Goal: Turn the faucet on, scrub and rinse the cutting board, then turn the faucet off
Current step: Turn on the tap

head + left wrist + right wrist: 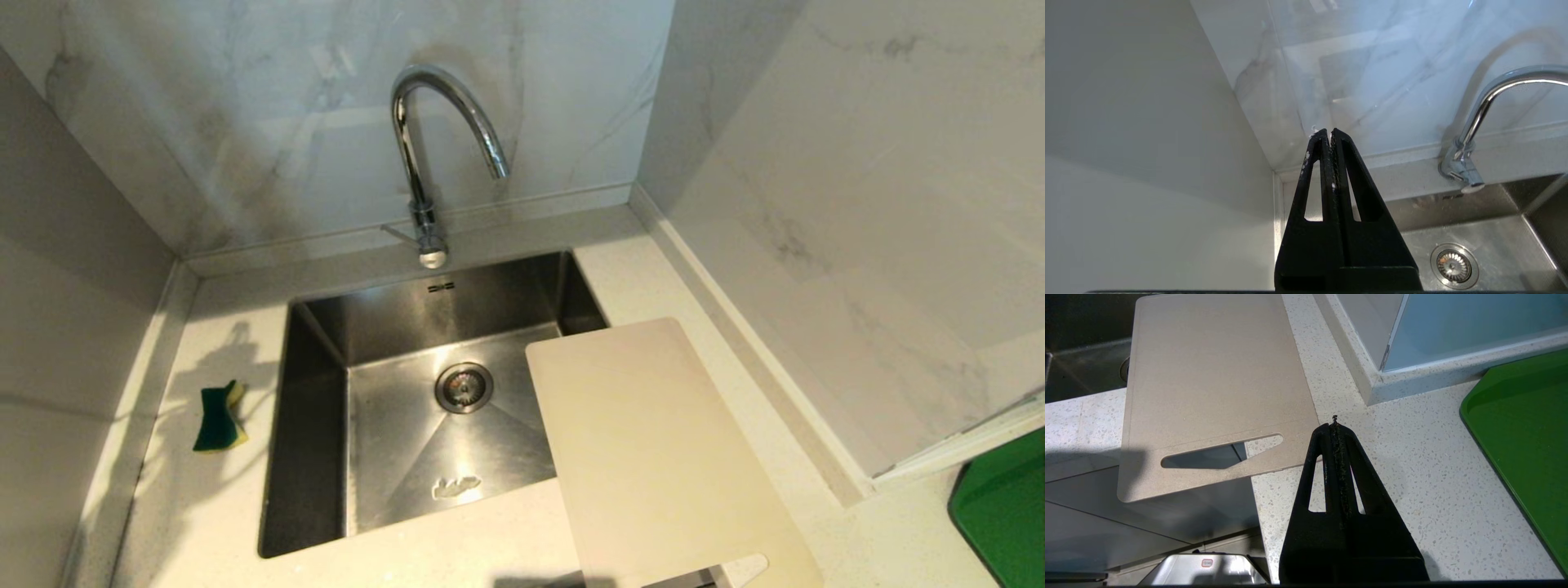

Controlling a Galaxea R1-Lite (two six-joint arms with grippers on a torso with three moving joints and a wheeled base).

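- White speckled stone table (212, 498) surrounds a steel sink (310, 425); tall chrome gooseneck faucet (420, 155) stands at its far edge.
- Cream-white rectangular plastic cutting board (653, 457) overlaps the sink's right rim.
- Left tool (1329, 132) and right tool (1335, 426) are closed and empty.

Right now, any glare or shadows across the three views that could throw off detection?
Head view: bright highlights on the chrome gooseneck faucet; a gripper-shaped shadow falls on the counter above the green-and-yellow sponge. Left wrist view: the marble wall reflects blue-white glare behind the shut left gripper. Right wrist view: a shadow darkens the handle end of the cream plastic cutting board.
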